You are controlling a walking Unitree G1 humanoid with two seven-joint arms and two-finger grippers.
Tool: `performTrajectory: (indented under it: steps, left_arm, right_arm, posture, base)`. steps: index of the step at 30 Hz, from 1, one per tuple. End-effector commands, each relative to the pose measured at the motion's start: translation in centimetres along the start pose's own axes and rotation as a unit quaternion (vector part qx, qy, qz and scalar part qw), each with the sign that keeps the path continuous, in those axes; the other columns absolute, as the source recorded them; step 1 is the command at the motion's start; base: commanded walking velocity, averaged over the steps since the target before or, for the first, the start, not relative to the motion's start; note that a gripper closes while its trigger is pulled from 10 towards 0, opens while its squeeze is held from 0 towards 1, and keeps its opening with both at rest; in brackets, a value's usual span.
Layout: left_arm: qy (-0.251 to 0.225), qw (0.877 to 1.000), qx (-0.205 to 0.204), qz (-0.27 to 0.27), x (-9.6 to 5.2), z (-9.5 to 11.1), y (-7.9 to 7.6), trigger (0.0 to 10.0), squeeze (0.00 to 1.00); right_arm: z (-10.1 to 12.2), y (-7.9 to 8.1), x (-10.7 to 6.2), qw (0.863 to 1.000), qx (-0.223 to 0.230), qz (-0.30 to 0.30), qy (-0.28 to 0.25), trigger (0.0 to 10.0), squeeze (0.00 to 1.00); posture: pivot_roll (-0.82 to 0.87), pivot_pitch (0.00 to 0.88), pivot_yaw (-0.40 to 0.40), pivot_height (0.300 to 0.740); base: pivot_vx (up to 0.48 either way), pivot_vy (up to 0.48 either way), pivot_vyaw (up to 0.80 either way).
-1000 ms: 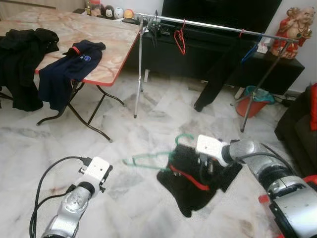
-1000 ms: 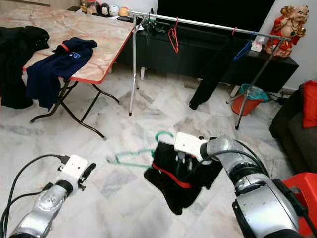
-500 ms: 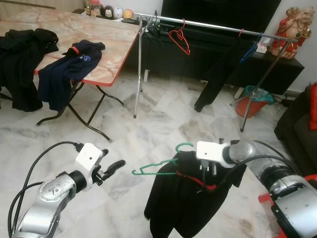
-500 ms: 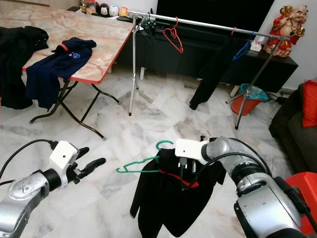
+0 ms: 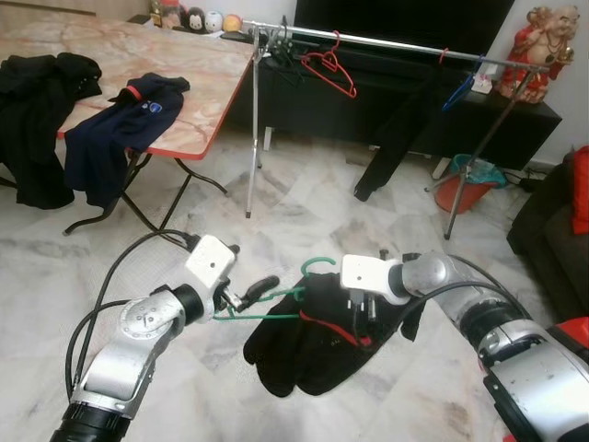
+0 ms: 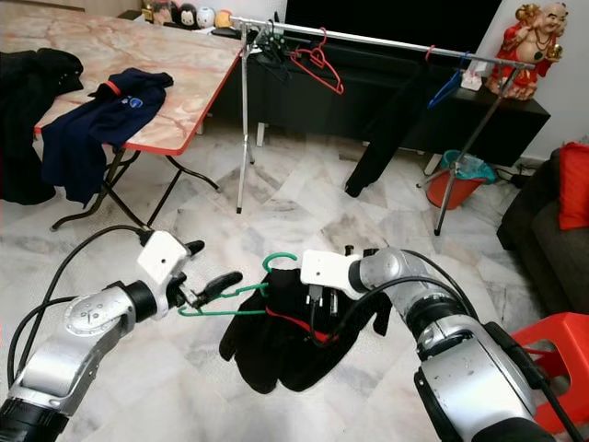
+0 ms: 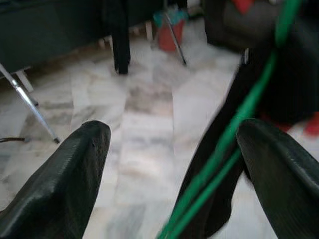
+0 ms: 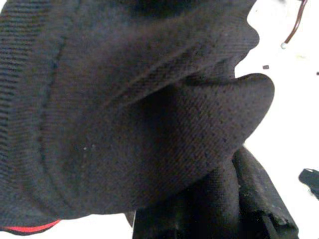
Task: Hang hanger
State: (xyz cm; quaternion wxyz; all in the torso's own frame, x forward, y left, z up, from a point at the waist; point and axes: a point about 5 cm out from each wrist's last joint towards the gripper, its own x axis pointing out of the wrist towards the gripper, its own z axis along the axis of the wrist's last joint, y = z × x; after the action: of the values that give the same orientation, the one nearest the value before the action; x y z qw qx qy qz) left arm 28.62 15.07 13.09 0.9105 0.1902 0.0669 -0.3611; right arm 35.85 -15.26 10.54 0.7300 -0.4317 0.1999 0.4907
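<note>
The right gripper [image 5: 363,308] was clamped on a black garment [image 5: 317,336] draped over a green hanger [image 5: 290,295], holding both low over the marble floor [image 5: 304,216] near the robot – the garment's lower edge sagged toward the tiles. The left gripper [image 5: 253,290] had its fingers [image 7: 75,169] spread apart around the hanger's left arm, the green wire passing between them close to one finger; whether it touched could not be told. At the far side stood a clothes rail [image 5: 386,41] carrying a red hanger [image 5: 331,74] and a dark garment [image 5: 405,124] – with a folding table [image 5: 198,87] to the far left bearing a navy shirt [image 5: 124,129].
</note>
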Motion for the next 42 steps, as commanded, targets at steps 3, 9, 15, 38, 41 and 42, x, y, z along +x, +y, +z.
performTrajectory:
  steps: [3,9,15,38,41,42]
  left_arm:
    - [0.015,1.0,0.004,-0.025,0.2,-0.4,-0.5,10.0,0.0]
    - [0.023,0.998,0.003,-0.054,0.6,-0.6,-1.0,10.0,0.0]
    - [0.033,0.996,0.001,-0.078,0.5,-1.0,-1.2,10.0,0.0]
    - [0.027,0.985,-0.062,-0.161,-0.3,-1.4,-1.7,0.0,0.0]
    - [0.027,0.985,-0.062,-0.162,-0.4,-1.3,-1.6,0.0,0.0]
    - [0.026,0.984,-0.064,-0.162,-0.5,-1.3,-1.6,0.0,0.0]
  right_arm:
    - [1.5,-1.1,-0.4,0.999,-0.011,-0.011,-0.032,10.0,0.0]
    - [2.8,-0.9,0.2,0.998,-0.033,0.007,-0.049,10.0,0.0]
    - [3.3,-0.9,0.3,0.997,-0.041,0.015,-0.059,10.0,0.0]
    - [2.9,-0.3,-0.2,0.994,-0.055,0.045,-0.078,10.0,0.0]
    - [2.9,-0.3,-0.2,0.994,-0.055,0.045,-0.078,10.0,0.0]
    - [2.9,-0.4,-0.3,0.994,-0.055,0.045,-0.078,10.0,0.0]
  posture:
    - [0.21,0.0,-0.127,0.74]
    - [0.22,0.0,-0.116,0.74]
    - [0.21,0.0,-0.109,0.74]
    - [0.19,0.0,-0.084,0.74]
    - [0.2,0.0,-0.085,0.74]
    - [0.2,0.0,-0.085,0.74]
  base:
    - [0.0,0.0,0.0]
    - [0.0,0.0,0.0]
    - [0.0,0.0,0.0]
    - [0.0,0.0,0.0]
    - [0.0,0.0,0.0]
    - [0.0,0.0,0.0]
